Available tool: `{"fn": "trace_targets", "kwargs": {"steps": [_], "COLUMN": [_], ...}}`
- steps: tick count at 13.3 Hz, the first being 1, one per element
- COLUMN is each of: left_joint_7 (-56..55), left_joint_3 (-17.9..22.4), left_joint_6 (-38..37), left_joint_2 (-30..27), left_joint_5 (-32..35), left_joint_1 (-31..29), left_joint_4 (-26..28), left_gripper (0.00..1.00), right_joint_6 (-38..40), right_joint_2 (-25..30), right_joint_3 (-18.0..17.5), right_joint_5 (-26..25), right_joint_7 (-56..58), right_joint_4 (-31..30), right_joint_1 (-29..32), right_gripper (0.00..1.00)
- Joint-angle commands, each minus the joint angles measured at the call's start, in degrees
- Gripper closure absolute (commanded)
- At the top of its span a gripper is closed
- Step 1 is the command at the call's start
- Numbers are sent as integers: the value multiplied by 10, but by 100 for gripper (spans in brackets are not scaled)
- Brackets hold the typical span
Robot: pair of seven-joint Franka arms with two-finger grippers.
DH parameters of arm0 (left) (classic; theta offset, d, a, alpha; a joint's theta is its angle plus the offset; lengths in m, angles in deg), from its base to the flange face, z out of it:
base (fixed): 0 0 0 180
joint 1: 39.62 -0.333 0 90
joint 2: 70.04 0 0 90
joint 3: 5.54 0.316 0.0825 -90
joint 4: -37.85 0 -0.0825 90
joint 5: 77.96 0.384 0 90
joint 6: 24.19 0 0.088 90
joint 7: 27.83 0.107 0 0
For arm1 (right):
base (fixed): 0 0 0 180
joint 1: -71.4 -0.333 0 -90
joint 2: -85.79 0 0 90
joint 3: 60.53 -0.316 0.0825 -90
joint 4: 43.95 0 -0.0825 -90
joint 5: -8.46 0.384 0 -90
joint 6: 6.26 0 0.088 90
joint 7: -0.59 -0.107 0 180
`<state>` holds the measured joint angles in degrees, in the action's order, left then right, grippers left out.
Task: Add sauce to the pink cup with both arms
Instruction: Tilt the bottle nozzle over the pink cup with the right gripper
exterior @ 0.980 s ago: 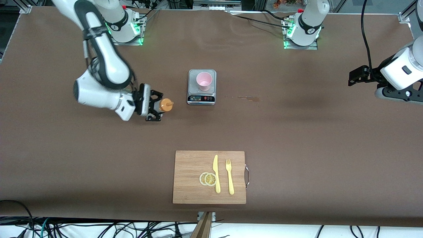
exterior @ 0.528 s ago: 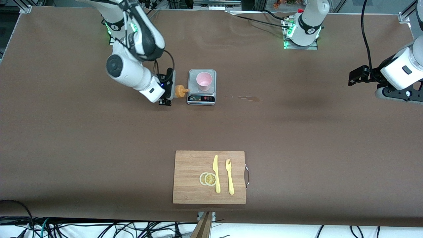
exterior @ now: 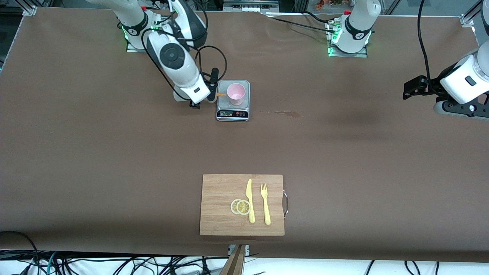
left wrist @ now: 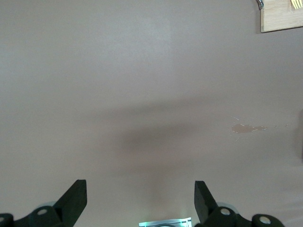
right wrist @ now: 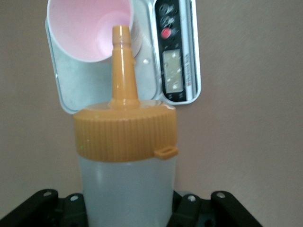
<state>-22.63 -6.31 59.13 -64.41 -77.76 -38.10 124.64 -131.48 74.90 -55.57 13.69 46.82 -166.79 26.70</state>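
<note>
The pink cup (exterior: pixel 235 93) stands upright on a small kitchen scale (exterior: pixel 233 114). My right gripper (exterior: pixel 211 93) hovers beside the scale, shut on the sauce bottle (right wrist: pixel 125 182). The bottle is tipped sideways, and its orange-yellow nozzle (exterior: pixel 221 94) points at the cup. In the right wrist view the nozzle tip (right wrist: pixel 120 34) lines up with the pink cup (right wrist: pixel 85 28) at its rim. No sauce shows in the cup. My left gripper (exterior: pixel 412 88) waits open over bare table at the left arm's end, and its fingers (left wrist: pixel 75 198) hold nothing.
A wooden cutting board (exterior: pixel 221 191) near the front camera carries a yellow knife (exterior: pixel 250 200), a yellow fork (exterior: pixel 265 204) and two lemon slices (exterior: pixel 240 206). A small spill mark (exterior: pixel 287 113) lies on the brown table beside the scale, toward the left arm's end.
My right arm has swung the sauce bottle a short way closer to the scale, turning the nozzle toward the pink cup. The left arm has not moved.
</note>
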Motion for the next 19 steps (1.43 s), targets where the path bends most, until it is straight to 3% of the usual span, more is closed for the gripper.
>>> {"fn": "trace_targets", "kwargs": {"steps": [1, 4, 10, 14, 19], "left_joint_7": [14, 14, 14, 14, 15], "left_joint_3": [-3, -3, -3, -3, -3], "left_joint_6": [-7, -6, -6, -6, -6], "left_joint_2": [7, 7, 7, 7, 7], "left_joint_5": [8, 8, 8, 8, 8], "left_joint_1": [-4, -4, -4, -5, -6], "left_joint_4": [-14, -15, -15, -14, -14], "left_gripper": [0, 0, 0, 0, 0], "right_joint_6": [40, 96, 217, 297, 356], "right_joint_2": [24, 22, -4, -44, -69], "right_joint_3": [-19, -46, -59, -74, -75], "right_joint_5": [-49, -100, -152, -180, -200], "right_joint_7": [-67, -126, -178, -212, -217], "right_joint_4": [-6, 22, 103, 174, 217], "right_joint_1": [-9, -12, -38, -50, -58], "right_gripper": [100, 100, 100, 100, 100]}}
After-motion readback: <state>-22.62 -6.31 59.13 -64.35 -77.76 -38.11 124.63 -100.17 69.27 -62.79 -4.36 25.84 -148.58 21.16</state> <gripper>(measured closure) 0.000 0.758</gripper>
